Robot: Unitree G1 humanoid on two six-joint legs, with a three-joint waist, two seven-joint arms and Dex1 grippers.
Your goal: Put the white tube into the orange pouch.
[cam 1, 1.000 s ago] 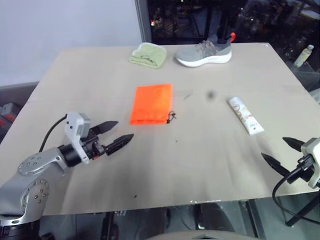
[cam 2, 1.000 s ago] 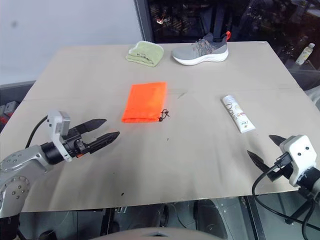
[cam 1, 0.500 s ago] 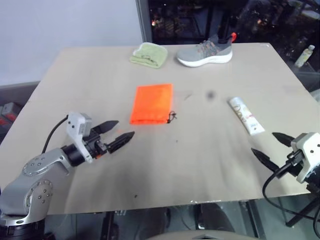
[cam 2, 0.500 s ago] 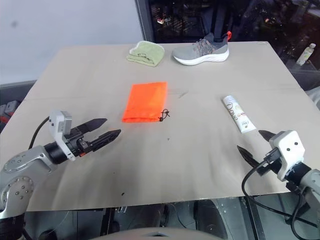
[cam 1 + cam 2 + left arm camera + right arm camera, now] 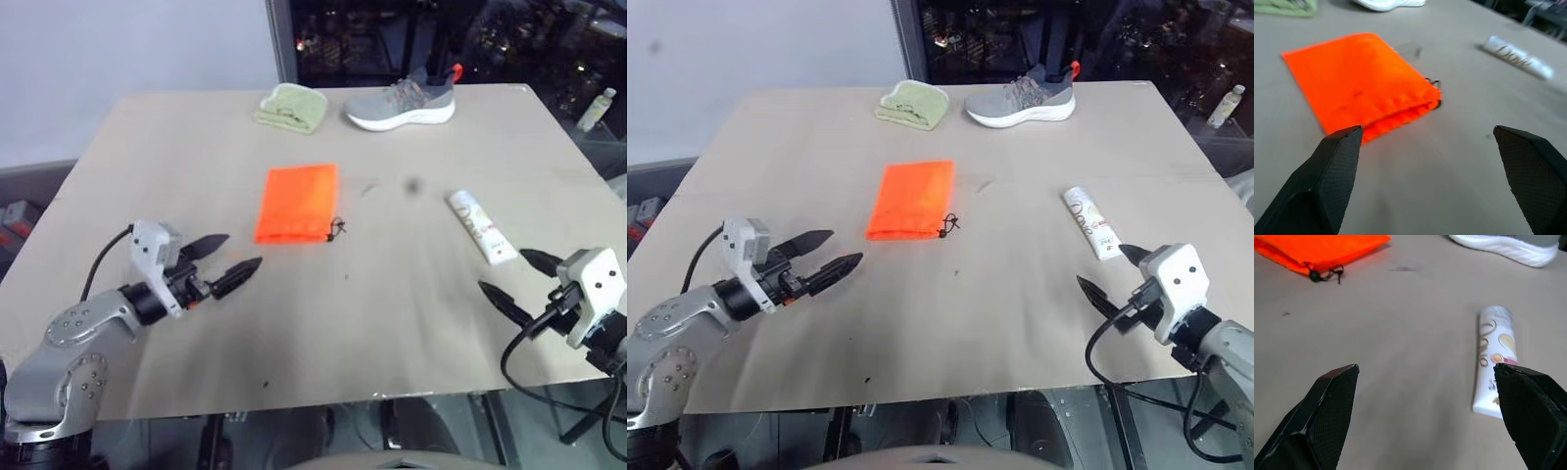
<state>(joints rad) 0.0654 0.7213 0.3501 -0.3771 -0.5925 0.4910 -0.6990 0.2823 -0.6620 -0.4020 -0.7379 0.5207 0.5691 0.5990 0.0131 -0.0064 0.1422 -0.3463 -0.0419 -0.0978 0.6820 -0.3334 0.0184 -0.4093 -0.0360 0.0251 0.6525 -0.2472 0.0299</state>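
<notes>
Left pincer [image 5: 223, 264] hovers low over the near left part of the tan surface [image 5: 392, 323], fingers spread wide, nothing between them. Right pincer [image 5: 1106, 273] sits at the near right edge, also spread wide and empty. White tube [image 5: 1091, 222] lies flat just beyond the right pincer, one far fingertip close beside its near end, apart from it; the right wrist view shows tan cursive print along its face that looks like "Dove", smaller print not legible. Orange pouch [image 5: 297, 203] lies flat ahead of the left pincer, well apart from it, with its dark cord [image 5: 336, 228] at the near corner on the tube side. Beyond the pouch, at the far edge: folded light-green cloth [image 5: 291, 107] and grey shoe [image 5: 402, 99], side by side.
</notes>
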